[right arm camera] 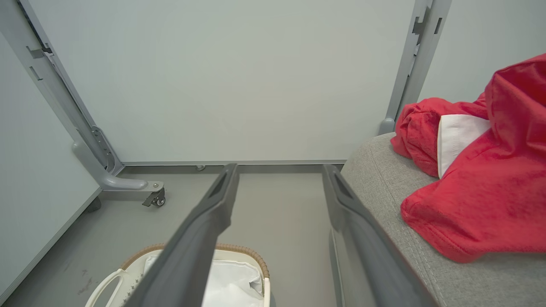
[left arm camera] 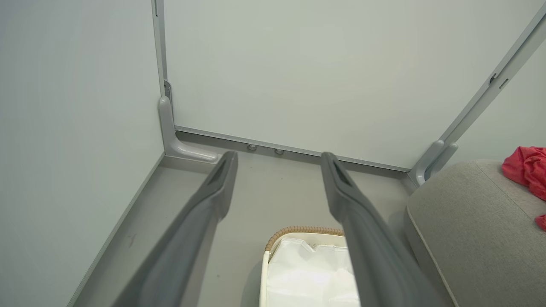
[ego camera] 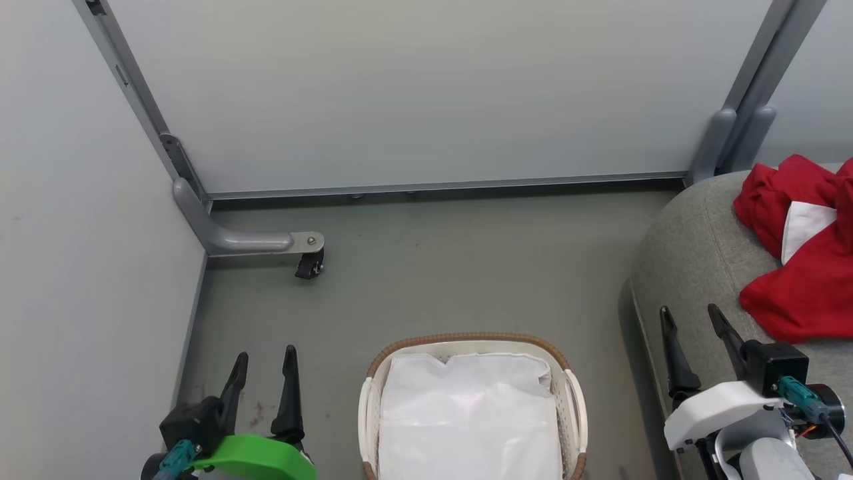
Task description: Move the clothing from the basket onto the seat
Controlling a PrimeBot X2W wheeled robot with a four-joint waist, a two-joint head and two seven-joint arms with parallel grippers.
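clothing (ego camera: 813, 300) on seat (ego camera: 693, 260) | just R of right gripper (ego camera: 688, 310) (jaws apart)

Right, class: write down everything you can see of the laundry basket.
The laundry basket is oval, of white perforated plastic, with a brown woven rim and looped side handles. It stands upright on the grey floor, left of the grey sofa and apart from it. A crumpled white liner covers its inside; nothing else shows in it.
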